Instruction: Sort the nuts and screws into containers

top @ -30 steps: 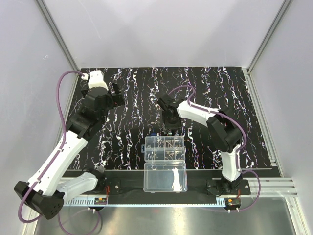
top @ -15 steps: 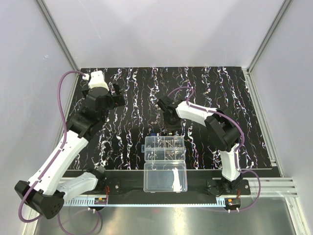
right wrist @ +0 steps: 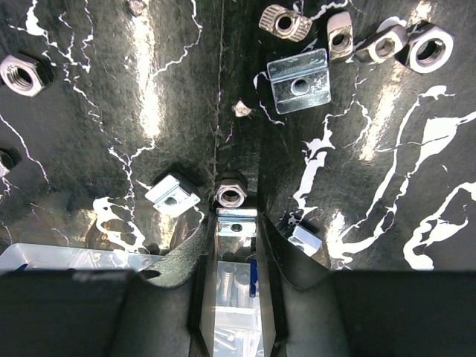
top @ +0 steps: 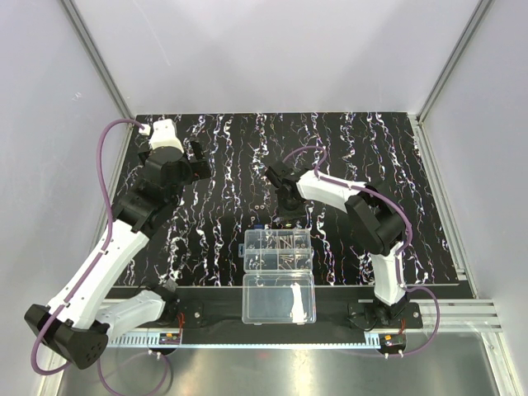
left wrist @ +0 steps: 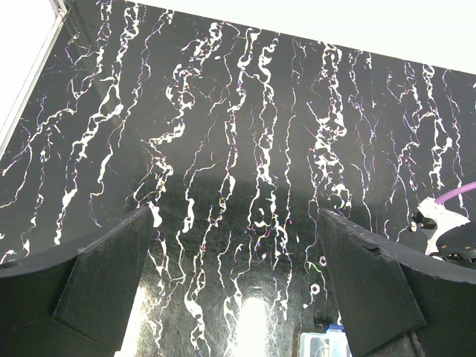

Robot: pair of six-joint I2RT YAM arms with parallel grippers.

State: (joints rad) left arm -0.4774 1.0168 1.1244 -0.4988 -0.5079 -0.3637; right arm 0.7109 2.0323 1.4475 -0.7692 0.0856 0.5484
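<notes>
Nut — between jaws of right gripper

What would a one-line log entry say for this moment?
left claw: open, empty, above mat | right claw: straddling a nut on mat, grip unclear

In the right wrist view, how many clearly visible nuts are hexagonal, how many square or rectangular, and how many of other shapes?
Hex nuts: 3
Square or rectangular nuts: 4
Odd-shaped nuts: 3
Total: 10, not counting a dark one cut off at the left edge.
</notes>
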